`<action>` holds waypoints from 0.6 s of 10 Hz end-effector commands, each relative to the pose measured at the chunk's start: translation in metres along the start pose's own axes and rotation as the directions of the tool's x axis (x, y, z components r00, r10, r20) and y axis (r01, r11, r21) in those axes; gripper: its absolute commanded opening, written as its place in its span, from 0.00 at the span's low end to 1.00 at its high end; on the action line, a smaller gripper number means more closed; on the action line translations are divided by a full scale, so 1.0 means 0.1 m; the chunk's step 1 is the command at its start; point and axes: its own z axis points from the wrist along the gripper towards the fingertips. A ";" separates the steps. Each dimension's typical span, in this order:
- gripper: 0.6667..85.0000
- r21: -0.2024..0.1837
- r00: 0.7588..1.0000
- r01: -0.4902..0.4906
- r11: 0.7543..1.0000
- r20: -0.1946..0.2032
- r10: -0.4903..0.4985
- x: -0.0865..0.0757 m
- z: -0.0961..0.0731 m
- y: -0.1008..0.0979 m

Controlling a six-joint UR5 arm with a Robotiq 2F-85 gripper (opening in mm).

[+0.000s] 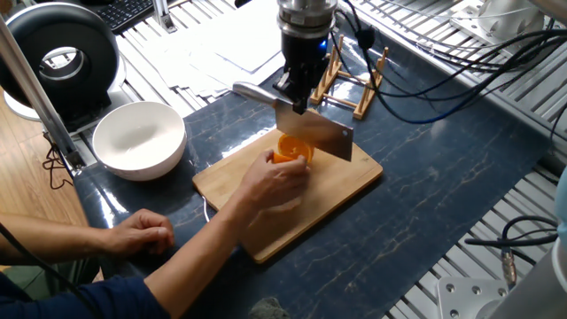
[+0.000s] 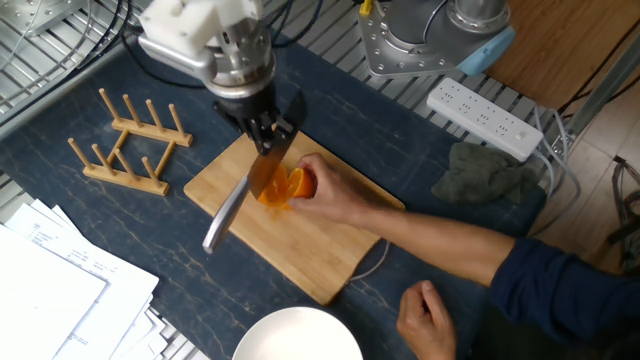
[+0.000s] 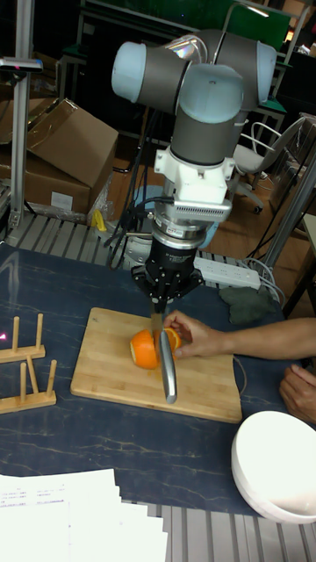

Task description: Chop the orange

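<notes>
Here the black two-finger gripper (image 2: 268, 135) is clamped on the steel-handled cleaver (image 1: 312, 131), with the small round orange (image 2: 284, 186) directly beneath it on the bamboo cutting board (image 1: 350, 177), steadied by a person's hand (image 1: 282, 180). Expect a light fruit with firm, slippery peel and soft flesh, apt to roll; hold its flank, clear of the blade line.

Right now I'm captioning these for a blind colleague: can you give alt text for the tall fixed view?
A robot gripper holds a knife blade-down between the two parts of an orange on a wooden cutting board, while a person's hand steadies the fruit from the right. A white bowl sits at the lower right.
</notes>
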 end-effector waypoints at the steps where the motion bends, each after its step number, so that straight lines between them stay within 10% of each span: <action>1: 0.01 -0.001 1.000 0.020 1.000 -0.006 -0.020 0.04 -0.11 -0.04; 6: 0.01 0.012 0.999 0.048 0.999 -0.007 -0.048 0.02 -0.12 0.03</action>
